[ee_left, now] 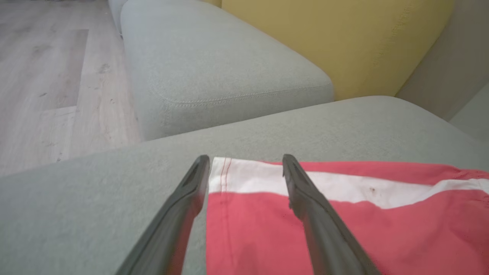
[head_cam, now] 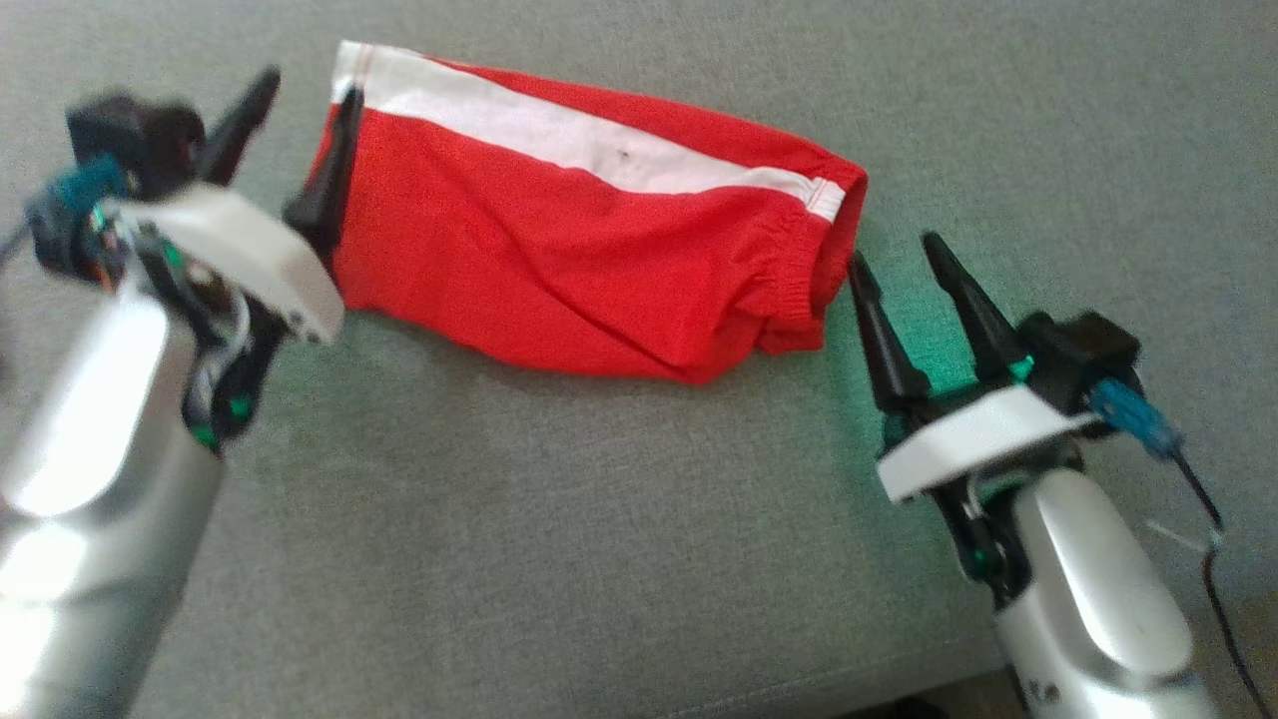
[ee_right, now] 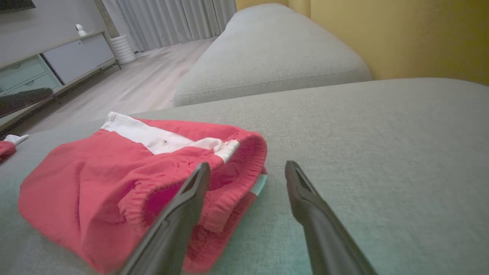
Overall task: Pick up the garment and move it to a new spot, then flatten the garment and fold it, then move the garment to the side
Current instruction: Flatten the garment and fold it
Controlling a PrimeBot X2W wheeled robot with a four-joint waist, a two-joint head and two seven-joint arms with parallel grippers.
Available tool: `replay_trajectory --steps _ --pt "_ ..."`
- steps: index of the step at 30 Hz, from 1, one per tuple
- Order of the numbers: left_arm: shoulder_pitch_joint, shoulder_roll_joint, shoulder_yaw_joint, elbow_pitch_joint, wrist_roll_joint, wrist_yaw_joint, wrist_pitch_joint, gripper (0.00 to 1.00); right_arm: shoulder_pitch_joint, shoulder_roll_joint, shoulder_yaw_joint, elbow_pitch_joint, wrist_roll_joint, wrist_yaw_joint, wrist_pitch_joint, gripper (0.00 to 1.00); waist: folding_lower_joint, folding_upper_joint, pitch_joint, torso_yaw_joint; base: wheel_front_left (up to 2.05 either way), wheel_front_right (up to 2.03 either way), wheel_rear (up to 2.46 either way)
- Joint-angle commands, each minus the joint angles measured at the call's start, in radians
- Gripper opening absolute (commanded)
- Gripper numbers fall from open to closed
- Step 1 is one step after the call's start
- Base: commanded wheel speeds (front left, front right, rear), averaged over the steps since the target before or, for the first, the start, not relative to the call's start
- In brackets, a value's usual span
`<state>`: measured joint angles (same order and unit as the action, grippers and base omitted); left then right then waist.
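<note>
The garment (head_cam: 559,240) is a pair of red shorts with a white side stripe, lying folded on the grey sofa seat (head_cam: 559,559). My left gripper (head_cam: 308,98) is open at its hem end, one finger over the cloth, the other beside it. In the left wrist view the left gripper (ee_left: 246,160) straddles the white-striped corner of the garment (ee_left: 344,225). My right gripper (head_cam: 897,250) is open just right of the elastic waistband, holding nothing. In the right wrist view the right gripper (ee_right: 247,167) sits at the waistband end of the garment (ee_right: 95,183).
A second grey cushion (ee_left: 214,72) and a yellow backrest (ee_left: 336,42) lie beyond the garment. Wooden floor (ee_left: 46,76) lies past the sofa edge, with a low cabinet (ee_right: 49,61) and curtains (ee_right: 172,19) across the room. A small red and white cloth bit (ee_right: 9,145) lies at the left.
</note>
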<state>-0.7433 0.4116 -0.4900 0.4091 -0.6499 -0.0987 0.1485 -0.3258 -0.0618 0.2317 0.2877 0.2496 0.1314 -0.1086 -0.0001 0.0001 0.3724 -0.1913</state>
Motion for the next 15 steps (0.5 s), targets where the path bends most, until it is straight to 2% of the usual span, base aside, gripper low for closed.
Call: replay_trajectory --steps 1,6,11,15 --pt "0.000 0.032 0.040 -0.038 -0.007 0.012 -0.007 1.00 0.017 0.012 0.001 -0.056 -0.017 -0.001 0.007 1.00 0.0001 -0.0001 -0.027 0.016 0.00 0.00 0.00" --pt "0.120 0.011 0.050 -0.047 -0.036 0.063 -0.031 1.00 0.111 0.012 -0.054 -0.169 -0.063 -0.001 0.057 1.00 0.0001 -0.0001 -0.059 0.027 0.00 0.00 0.00" --pt "0.194 -0.024 0.051 -0.025 -0.039 0.134 -0.048 1.00 0.179 0.012 -0.078 -0.274 -0.096 -0.001 0.109 1.00 0.0001 -0.0001 -0.060 0.031 0.00 0.00 0.00" --pt "0.209 -0.046 0.044 -0.013 -0.049 0.155 -0.031 1.00 0.199 0.012 -0.089 -0.322 -0.104 -0.001 0.131 1.00 0.0001 -0.0001 -0.048 0.030 0.00 0.00 0.00"
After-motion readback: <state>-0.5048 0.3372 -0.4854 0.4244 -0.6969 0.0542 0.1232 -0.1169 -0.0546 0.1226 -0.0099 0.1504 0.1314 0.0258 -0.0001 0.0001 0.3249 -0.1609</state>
